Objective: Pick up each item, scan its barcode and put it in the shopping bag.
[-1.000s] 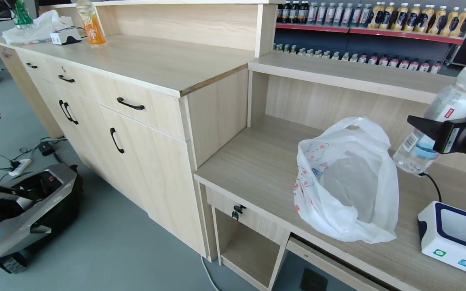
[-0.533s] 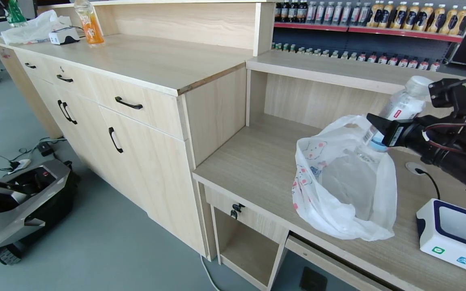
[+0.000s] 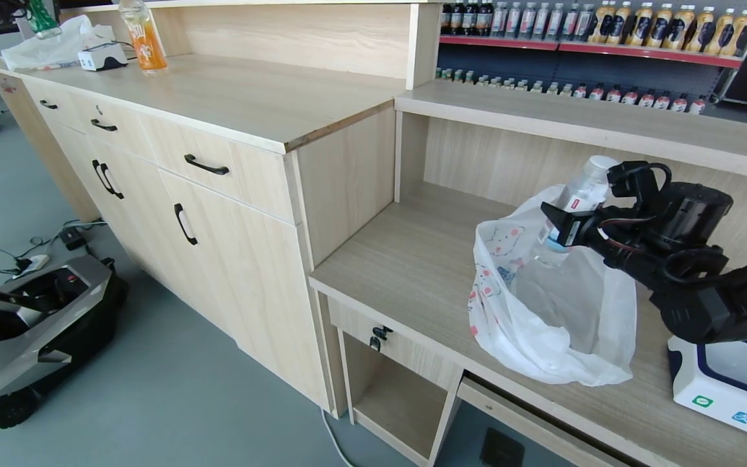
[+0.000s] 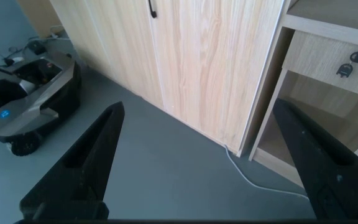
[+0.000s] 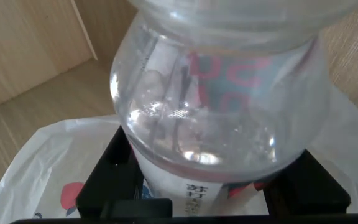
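My right gripper [image 3: 565,227] is shut on a clear water bottle [image 3: 576,198] with a white cap, held tilted over the mouth of the white shopping bag [image 3: 552,305] on the low counter. The bottle's base dips just inside the bag's rim. In the right wrist view the water bottle [image 5: 229,106] looms close, with the bag [image 5: 55,162] below it. The barcode scanner [image 3: 723,383], a white box with a dark window, sits on the counter to the right of the bag. My left gripper [image 4: 197,162] hangs open above the grey floor beside the cabinet.
A tall cabinet counter [image 3: 231,97] stands to the left, with an orange drink bottle [image 3: 143,39], another bag and a scanner at its far end. Shelves of bottles [image 3: 594,26] line the back. A wheeled machine [image 3: 30,324] and cables lie on the floor.
My right arm has swung left and down from above the scanner, carrying the water bottle to the bag's mouth. The left gripper has not visibly changed.
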Controlling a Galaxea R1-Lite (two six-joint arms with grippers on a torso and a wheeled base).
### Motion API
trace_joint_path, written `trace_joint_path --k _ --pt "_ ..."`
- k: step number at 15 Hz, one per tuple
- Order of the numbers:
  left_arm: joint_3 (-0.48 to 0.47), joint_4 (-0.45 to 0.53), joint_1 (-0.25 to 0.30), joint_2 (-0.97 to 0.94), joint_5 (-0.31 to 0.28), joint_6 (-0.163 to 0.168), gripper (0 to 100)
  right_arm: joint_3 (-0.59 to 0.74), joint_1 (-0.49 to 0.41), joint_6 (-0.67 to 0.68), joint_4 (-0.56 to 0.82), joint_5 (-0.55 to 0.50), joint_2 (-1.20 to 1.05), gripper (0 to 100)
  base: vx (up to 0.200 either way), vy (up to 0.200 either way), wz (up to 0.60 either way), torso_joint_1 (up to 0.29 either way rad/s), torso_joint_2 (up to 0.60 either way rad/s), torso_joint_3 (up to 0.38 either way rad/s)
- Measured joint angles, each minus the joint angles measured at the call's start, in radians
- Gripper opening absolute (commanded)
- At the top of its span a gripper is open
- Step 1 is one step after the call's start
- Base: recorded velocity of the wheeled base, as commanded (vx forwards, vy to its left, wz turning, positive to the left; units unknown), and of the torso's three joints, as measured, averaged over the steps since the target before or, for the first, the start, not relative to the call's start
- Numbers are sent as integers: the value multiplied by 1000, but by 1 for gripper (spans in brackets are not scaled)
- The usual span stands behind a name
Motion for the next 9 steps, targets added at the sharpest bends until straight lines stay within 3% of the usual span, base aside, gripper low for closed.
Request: trace_joint_path --k 9 --pt "0 0 0 0 0 0 100 -114 16 -7 -13 2 155 0 0 0 0 0 0 0"
